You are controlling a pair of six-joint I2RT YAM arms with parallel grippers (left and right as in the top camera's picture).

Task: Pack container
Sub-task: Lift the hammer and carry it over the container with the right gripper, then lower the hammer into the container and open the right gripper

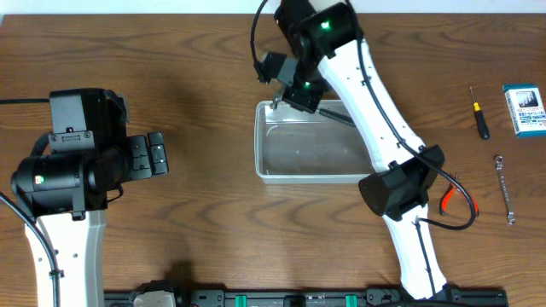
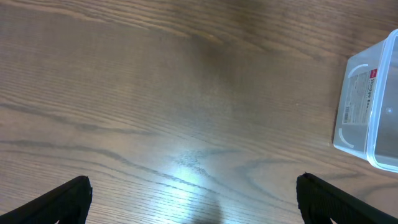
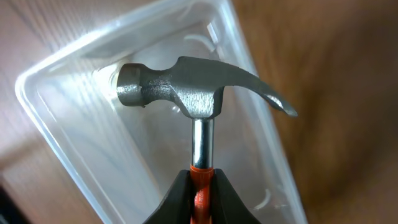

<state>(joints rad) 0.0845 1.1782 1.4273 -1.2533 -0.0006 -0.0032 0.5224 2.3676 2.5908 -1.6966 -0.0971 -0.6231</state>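
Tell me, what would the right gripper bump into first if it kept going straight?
Likely the container: the right gripper holds the hammer roughly level over its open top, so the hammer would touch it first, though depth is unclear.

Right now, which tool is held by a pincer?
The hammer, clamped in the right pincer above the container; the screwdriver and wrench lie loose on the table.

One clear container (image 1: 264,162), one hammer (image 3: 186,87), one screwdriver (image 1: 481,113), one wrench (image 1: 504,189), one small blue-and-white box (image 1: 525,110).
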